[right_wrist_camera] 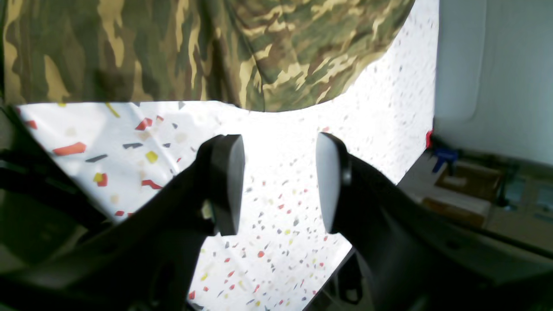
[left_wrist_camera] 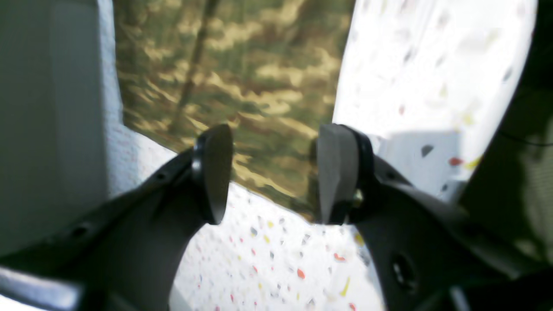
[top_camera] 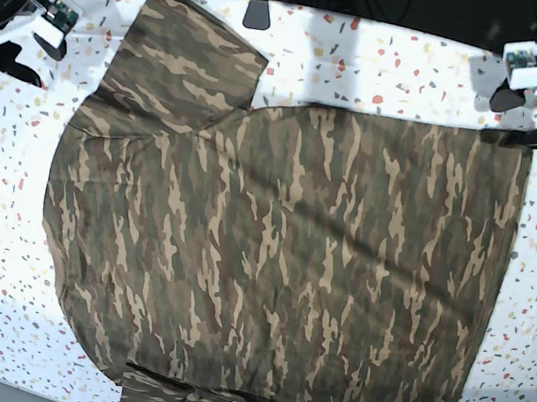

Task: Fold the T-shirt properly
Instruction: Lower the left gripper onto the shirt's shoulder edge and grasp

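Broadly, the large camouflage T-shirt (top_camera: 279, 263) in brown, tan and olive-green cloth lies spread flat across the white tabletop (top_camera: 409, 70) speckled with red, yellow and grey flecks, covering most of it. One short sleeve reaches toward the far left corner in the base view, and a second sleeve pokes out at the near edge. The hem side runs down the right of that view.

At the far right corner of the base view, the left gripper (left_wrist_camera: 272, 172), black with flat dark pads, hangs with its jaws spread apart and nothing between them; in the blurred left wrist view a corner of the shirt lies just beyond its fingertips (left_wrist_camera: 214, 172).

At the far left corner of the base view sits the right gripper (right_wrist_camera: 278, 183), likewise black. Its jaws also stand apart and empty over bare speckled tabletop, with the shirt's edge a little way ahead of it.
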